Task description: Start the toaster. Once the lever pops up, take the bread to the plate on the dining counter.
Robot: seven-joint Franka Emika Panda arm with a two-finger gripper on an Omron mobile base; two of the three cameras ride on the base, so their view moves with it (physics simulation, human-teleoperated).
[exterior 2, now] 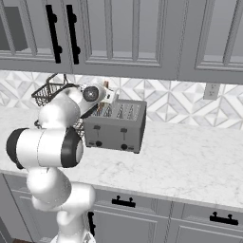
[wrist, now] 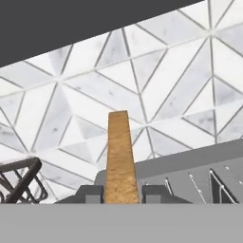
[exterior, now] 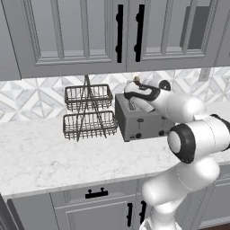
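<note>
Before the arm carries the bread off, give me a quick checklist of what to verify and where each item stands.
1. Bread sits between the gripper fingers: ok, the slice stands edge-on between the two tips in the hand view.
2. Bread is up out of the toaster: ok, most of the slice stands above its top.
3. Bread fully clear of the slot: cannot tell, its bottom edge is hidden.
4. Wire basket rack is apart from the gripper: ok, it stands to the toaster's left.
5. Plate ready at the drop-off: cannot tell.
</note>
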